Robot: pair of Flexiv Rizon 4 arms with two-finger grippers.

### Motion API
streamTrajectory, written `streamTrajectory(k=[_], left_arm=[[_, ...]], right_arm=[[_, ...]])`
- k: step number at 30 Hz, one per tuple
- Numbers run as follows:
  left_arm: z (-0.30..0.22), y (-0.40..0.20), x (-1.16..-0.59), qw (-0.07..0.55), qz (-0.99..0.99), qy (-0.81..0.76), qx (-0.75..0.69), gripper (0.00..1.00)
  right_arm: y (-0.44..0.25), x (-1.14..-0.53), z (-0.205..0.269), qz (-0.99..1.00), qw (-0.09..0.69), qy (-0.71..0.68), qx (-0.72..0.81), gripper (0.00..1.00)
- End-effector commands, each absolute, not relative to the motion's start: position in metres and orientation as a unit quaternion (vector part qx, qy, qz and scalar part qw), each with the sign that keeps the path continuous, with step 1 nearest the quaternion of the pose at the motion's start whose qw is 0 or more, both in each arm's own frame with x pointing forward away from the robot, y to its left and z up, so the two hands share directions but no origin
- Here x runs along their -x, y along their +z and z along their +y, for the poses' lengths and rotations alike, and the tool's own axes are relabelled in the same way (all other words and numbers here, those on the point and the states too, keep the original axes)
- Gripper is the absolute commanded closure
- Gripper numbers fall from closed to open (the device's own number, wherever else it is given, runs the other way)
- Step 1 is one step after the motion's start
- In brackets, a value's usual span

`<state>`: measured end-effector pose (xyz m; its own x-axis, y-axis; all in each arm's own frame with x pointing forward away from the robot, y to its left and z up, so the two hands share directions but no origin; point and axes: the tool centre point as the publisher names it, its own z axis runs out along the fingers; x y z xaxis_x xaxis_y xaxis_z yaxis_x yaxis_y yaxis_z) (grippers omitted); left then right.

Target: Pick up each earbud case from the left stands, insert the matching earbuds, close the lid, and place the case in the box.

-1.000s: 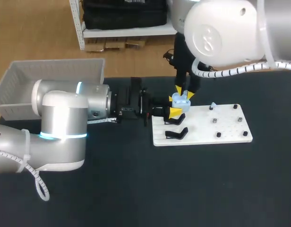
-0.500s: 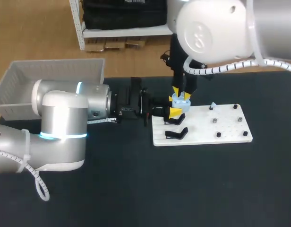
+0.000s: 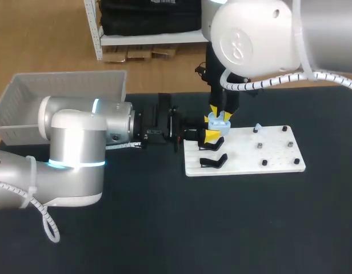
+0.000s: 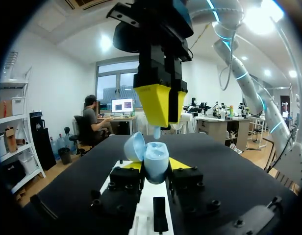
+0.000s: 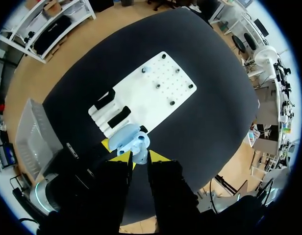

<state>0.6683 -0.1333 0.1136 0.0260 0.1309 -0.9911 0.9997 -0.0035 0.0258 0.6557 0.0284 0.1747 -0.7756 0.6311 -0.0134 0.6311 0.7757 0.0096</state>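
— Black table (image 3: 164, 228), with a white board (image 3: 279, 154) lying right of the middle. What do the jaws hold?

— The left gripper (image 4: 154, 165) is clenched on the pale-blue earbud case (image 4: 155, 157). Its lid (image 4: 133, 146) is tipped open, and it sits over the board's left end, above the far black stand (image 3: 217, 142). The right gripper (image 4: 163, 117) hangs directly above, its tips pinching a small blue earbud (image 4: 157, 131) just over the open case.

— Does the head view show that earbud?

— No, only the left wrist view does. The right wrist view looks down into the case's open top.

— And the edges?

— A grey bin (image 3: 27, 91) sits at the far left edge, well apart from the case. The board lies well apart from the near edge.
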Motion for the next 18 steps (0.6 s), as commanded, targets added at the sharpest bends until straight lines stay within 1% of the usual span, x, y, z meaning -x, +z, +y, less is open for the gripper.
streamTrajectory(k=[1, 18], left_arm=[[-0.1334, 0.1125, -0.6681, 0.475, 0.524, -0.46, -0.538, 1.0], [-0.1334, 0.1125, -0.6681, 0.475, 0.524, -0.46, -0.538, 1.0]], right_arm=[[0.1742, -0.6584, 0.029, 0.942, 0.005, 0.001, -0.336, 1.0], [0.1711, -0.6593, 0.0291, 0.941, -0.003, 0.003, -0.337, 1.0]])
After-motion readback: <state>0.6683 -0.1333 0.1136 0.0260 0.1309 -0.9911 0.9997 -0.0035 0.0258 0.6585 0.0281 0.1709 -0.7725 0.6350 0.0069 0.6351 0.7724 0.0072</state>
